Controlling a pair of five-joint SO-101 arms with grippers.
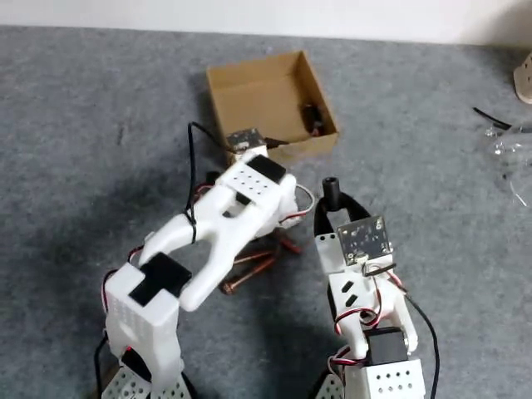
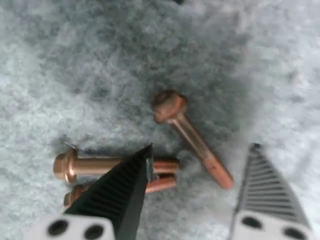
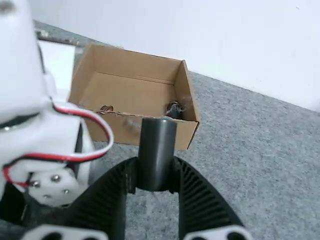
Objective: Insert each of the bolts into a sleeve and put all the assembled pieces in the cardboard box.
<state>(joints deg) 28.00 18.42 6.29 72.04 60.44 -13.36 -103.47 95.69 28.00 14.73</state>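
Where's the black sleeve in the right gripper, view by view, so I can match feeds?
High view: sleeve upright in the right gripper, right of centre, below the cardboard box.
Right wrist view: sleeve at centre, clamped, cardboard box behind it.
Left wrist view: aimed down at the bolts on the carpet, away from the sleeve.
Shared landmarks: cardboard box for the first two; bolts link high and left wrist views.

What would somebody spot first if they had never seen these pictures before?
Probably the black sleeve, standing upright in the right gripper, with the cardboard box sitting on the grey carpet beyond it. Next come the copper-coloured bolts, lying on the carpet just under the open left gripper.
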